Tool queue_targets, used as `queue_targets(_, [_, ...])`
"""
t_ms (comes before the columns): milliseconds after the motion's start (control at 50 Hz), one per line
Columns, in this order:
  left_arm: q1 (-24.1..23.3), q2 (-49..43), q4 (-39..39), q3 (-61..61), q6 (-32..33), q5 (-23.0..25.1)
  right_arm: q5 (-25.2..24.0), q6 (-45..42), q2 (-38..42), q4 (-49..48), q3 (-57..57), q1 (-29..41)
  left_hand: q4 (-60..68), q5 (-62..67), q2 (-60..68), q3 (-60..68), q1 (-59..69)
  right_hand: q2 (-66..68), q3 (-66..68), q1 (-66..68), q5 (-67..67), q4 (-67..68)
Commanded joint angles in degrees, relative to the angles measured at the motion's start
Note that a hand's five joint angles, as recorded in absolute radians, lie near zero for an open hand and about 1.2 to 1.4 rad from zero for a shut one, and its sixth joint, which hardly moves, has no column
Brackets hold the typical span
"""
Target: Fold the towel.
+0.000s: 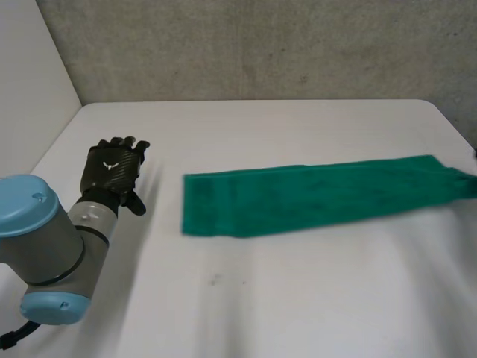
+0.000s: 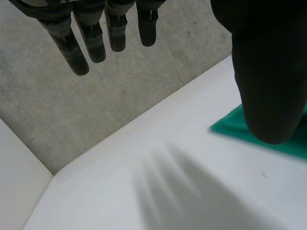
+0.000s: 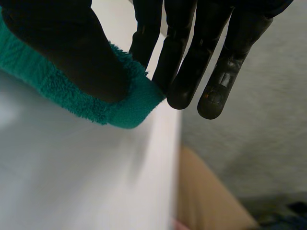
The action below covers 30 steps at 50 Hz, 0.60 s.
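Observation:
A green towel (image 1: 313,198) lies as a long folded strip across the white table (image 1: 298,298), slanting up toward the right edge. Its right end is drawn out to a point. In the right wrist view my right hand (image 3: 72,52) pinches that end corner of the towel (image 3: 129,108) between its thumb and fingers (image 3: 187,62), just at the table's side edge. My left hand (image 1: 112,171) hovers open over the table's left part, well clear of the towel's left end. In its own view the left hand (image 2: 268,72) has straight fingers (image 2: 96,38), with a bit of towel (image 2: 229,126) beyond the thumb.
A grey concrete wall (image 1: 261,45) runs behind the table. A white panel (image 1: 30,82) stands at the left. Past the table's right edge (image 3: 173,158) there is a grey floor (image 3: 206,196).

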Motion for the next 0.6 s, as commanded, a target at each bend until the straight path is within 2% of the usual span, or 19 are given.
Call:
queue_targets(20, [0.1,1.3,0.0,-0.3,0.0,-0.1,-1.5,-5.5,-2.4,-0.1,-2.2,1.0,-1.7,-2.5,-1.5,-2.0,-1.1,12.6,12.4,25.1,13.9,11.8])
queue_targets(80, [0.0,1.8,0.0,-0.6,0.0,-0.1,-4.8,-1.6,-4.4,-0.9,-2.6,7.1,-1.7,-2.5,-1.5,-2.0,-1.1,12.6,12.4,25.1,13.9,11.8])
queue_targets(120, [0.0,2.1,0.0,-0.9,0.0,-0.1,-5.7,-0.8,-4.7,-1.3,-2.8,8.7,-1.7,-2.5,-1.5,-2.0,-1.1,12.6,12.4,25.1,13.9,11.8])
queue_targets(140, [0.0,2.1,0.0,-0.9,0.0,-0.1,-8.1,0.3,-5.7,-2.3,-3.0,13.6,-1.7,-2.5,-1.5,-2.0,-1.1,12.6,12.4,25.1,13.9,11.8])
queue_targets(200, [0.0,2.8,0.0,-1.0,0.0,-0.3,-9.5,0.3,-6.0,-3.1,-3.4,17.6,-1.7,-2.5,-1.5,-2.0,-1.1,12.6,12.4,25.1,13.9,11.8])
queue_targets(220, [0.0,3.2,0.0,-1.1,0.0,-0.3,-11.1,0.3,-6.1,-3.9,-4.1,23.5,-1.7,-2.5,-1.5,-2.0,-1.1,12.6,12.4,25.1,13.9,11.8])
queue_targets(240, [0.0,3.4,0.0,-1.1,0.0,-0.3,-11.1,0.3,-6.1,-3.9,-4.1,23.6,-1.7,-2.5,-1.5,-2.0,-1.1,12.6,12.4,25.1,13.9,11.8])
queue_targets(280, [0.0,3.6,-0.1,-1.2,0.0,-0.3,-12.5,0.3,-5.6,-4.7,-4.7,29.1,-1.7,-2.5,-1.5,-2.0,-1.1,12.6,12.4,25.1,13.9,11.8])
queue_targets(360, [0.0,4.4,-0.1,-1.7,0.0,-0.3,-16.6,-0.1,-2.6,-6.3,-5.1,39.3,-1.7,-2.5,-1.5,-2.0,-1.1,12.6,12.4,25.1,13.9,11.8])
queue_targets(480, [-0.7,4.4,0.0,-1.8,0.0,-0.3,-20.3,-2.5,2.4,-6.6,-5.2,45.0,-1.7,-2.5,-1.5,-2.0,-1.1,12.6,12.4,25.1,13.9,11.8])
queue_targets(540, [-0.9,4.3,0.0,-1.6,0.0,-0.3,-20.8,-8.3,7.5,-5.5,-5.2,48.6,-1.7,-2.5,-1.5,-2.0,-1.1,12.6,12.4,25.1,13.9,11.8])
queue_targets(560, [-1.1,4.3,0.0,-1.5,0.1,-0.3,-20.7,-9.2,7.7,-5.3,-5.2,48.8,-1.7,-2.5,-1.5,-2.0,-1.1,5.6,5.5,18.1,6.9,4.9])
queue_targets(600, [-2.1,4.2,0.1,-1.1,0.1,-0.3,-20.3,-10.8,8.0,-4.8,-5.3,48.9,-1.7,-2.5,-1.5,-2.0,-1.1,-17.5,-17.7,-5.0,-16.2,-18.3])
